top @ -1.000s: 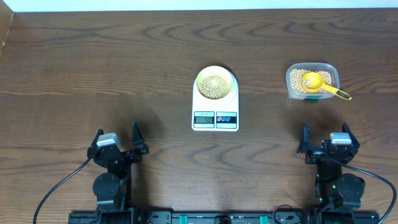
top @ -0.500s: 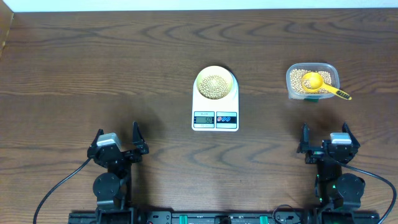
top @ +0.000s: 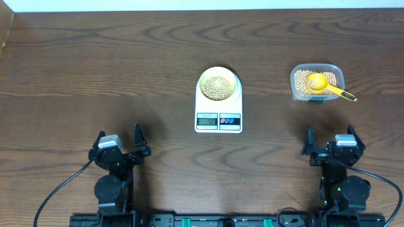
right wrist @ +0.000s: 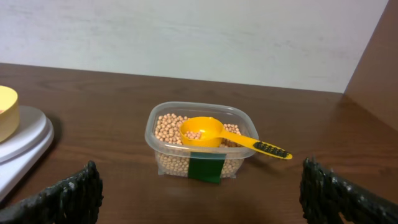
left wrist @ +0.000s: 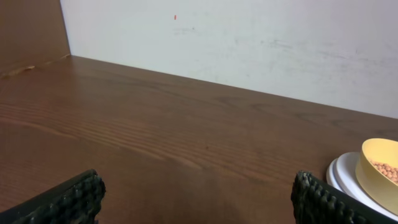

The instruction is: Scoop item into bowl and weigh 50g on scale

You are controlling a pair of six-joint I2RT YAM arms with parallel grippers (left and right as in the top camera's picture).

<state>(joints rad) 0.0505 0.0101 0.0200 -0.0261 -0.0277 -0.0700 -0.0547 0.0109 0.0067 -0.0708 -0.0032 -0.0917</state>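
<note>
Nothing is reading cleanly here. The scale (top: 218, 113) is showing dark digits on its small grey display (top: 207, 120), but from overhead they are coming through too small to make out. In the right wrist view, the green label (right wrist: 206, 167) on the clear tub (right wrist: 245, 116) is showing no legible lettering, and the dark marks on the yellow scoop (right wrist: 202, 130) handle are blurring past reading.
</note>
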